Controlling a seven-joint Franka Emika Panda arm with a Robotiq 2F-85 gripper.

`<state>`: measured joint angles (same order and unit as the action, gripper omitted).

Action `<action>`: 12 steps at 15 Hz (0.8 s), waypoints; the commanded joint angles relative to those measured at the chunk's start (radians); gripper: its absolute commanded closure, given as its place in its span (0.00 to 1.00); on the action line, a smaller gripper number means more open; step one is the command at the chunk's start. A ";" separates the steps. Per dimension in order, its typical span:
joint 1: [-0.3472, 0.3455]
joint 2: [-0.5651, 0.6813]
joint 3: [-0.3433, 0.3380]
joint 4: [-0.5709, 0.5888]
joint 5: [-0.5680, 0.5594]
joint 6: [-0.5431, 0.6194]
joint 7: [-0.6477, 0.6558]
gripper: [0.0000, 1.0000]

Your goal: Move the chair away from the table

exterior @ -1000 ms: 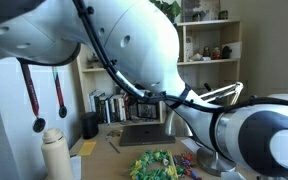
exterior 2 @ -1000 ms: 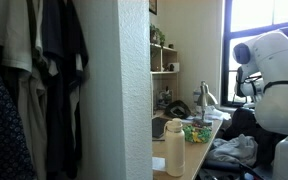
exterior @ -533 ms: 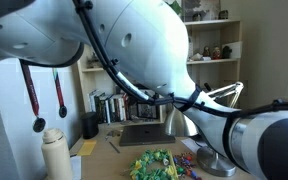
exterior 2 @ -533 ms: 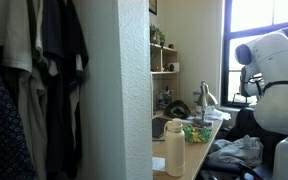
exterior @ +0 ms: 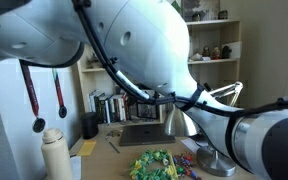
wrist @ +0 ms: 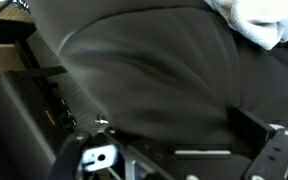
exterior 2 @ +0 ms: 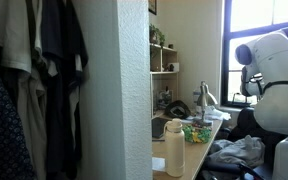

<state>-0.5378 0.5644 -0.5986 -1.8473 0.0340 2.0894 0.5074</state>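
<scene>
As gripper (wrist: 182, 150) gapes, black chair (wrist: 154, 70), facing unclear

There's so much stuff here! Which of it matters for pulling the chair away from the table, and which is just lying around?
Part of the job: chair; table; end effector.

Just lying about: cream bottle; books; desk lamp; hanging clothes; shelf unit.

The table (exterior 2: 194, 156) carries 1 cream bottle (exterior 2: 174, 147), 1 colourful heap (exterior: 156, 163) and 1 dark laptop (exterior: 139, 134).
</scene>
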 commanded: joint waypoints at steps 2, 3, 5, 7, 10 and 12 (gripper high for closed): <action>0.079 -0.006 -0.075 0.046 -0.090 -0.027 0.152 0.00; 0.099 -0.010 -0.085 0.047 -0.111 -0.034 0.165 0.00; 0.138 -0.023 -0.106 0.048 -0.166 -0.057 0.185 0.00; 0.177 -0.037 -0.127 0.045 -0.222 -0.072 0.216 0.00; 0.258 -0.095 -0.174 0.032 -0.326 -0.106 0.290 0.00; 0.318 -0.132 -0.206 0.045 -0.428 -0.133 0.378 0.00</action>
<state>-0.2918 0.5294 -0.7414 -1.8272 -0.2569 2.0219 0.7722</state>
